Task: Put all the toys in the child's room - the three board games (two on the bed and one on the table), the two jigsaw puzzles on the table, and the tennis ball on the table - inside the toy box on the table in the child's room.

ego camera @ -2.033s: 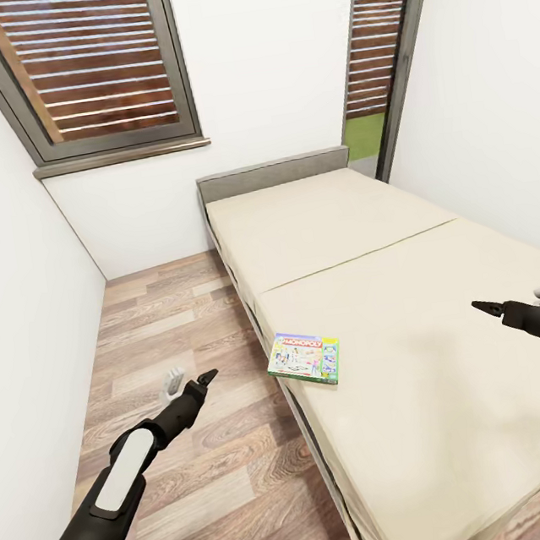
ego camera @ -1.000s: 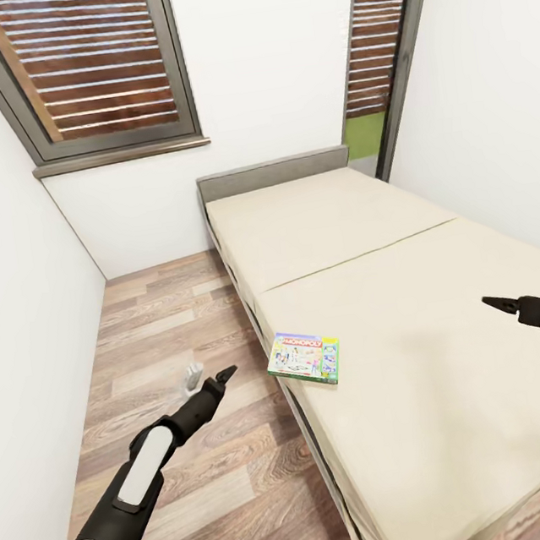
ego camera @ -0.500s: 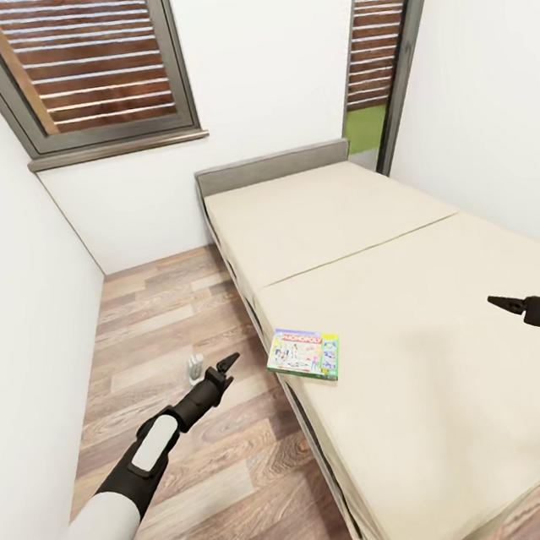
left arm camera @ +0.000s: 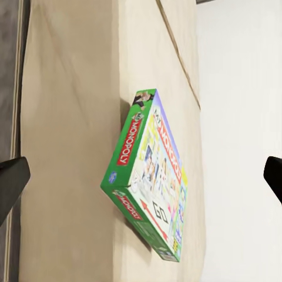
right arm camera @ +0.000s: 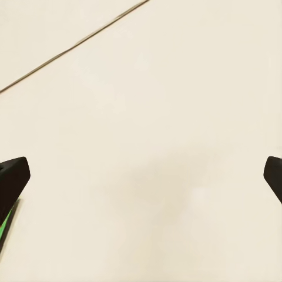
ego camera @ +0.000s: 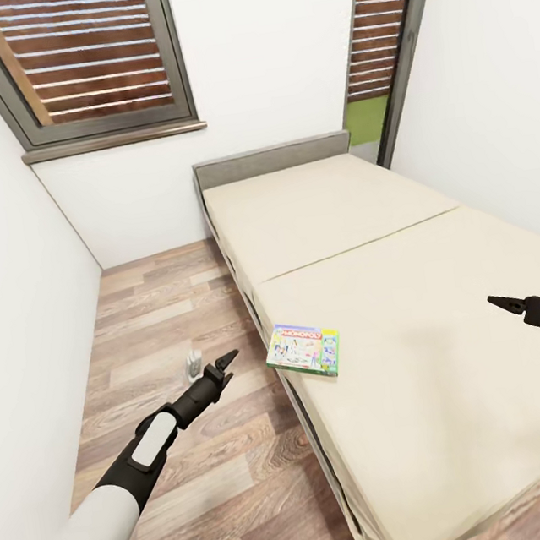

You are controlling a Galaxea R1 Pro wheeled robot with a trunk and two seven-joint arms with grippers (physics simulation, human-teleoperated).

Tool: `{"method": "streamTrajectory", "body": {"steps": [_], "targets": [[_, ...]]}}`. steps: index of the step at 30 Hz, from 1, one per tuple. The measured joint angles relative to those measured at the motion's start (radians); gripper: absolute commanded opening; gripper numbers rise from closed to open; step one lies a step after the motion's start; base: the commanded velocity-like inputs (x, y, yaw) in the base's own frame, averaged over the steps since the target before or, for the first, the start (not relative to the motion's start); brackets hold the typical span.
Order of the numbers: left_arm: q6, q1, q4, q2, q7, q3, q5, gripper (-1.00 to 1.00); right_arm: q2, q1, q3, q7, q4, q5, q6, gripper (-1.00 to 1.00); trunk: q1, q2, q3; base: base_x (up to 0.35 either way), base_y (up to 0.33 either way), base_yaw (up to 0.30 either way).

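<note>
Beige bed (ego camera: 411,302) is carrying Monopoly (ego camera: 304,354) at its left edge; my left gripper (ego camera: 222,365), jaws apart, is lining up beside it for pickup; right gripper (ego camera: 513,304), jaws apart, is idling.

Walls (ego camera: 268,57): plain white, closing in a narrow room.
Floor (ego camera: 182,316): wood planks, running beside the bed (ego camera: 356,207).
Windows: 2, a shuttered window (ego camera: 80,56) and a tall shuttered opening (ego camera: 378,21), both showing brown slats.
Light: falling evenly.

Home bedroom, bed (ego camera: 361,249), shuttered window (ego camera: 89,59)
</note>
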Motion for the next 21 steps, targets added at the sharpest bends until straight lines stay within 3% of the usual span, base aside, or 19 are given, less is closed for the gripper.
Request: {"method": "streamTrajectory", "body": {"steps": [21], "targets": [[0.009, -0.009, 0.009, 0.005, -0.008, 0.007, 0.007, 1.00, 0.000, 0.000, 0.002, 0.000, 0.000, 0.000, 0.000, 1.00, 0.000, 0.000, -0.033, 0.000, 0.000, 0.000]]}}
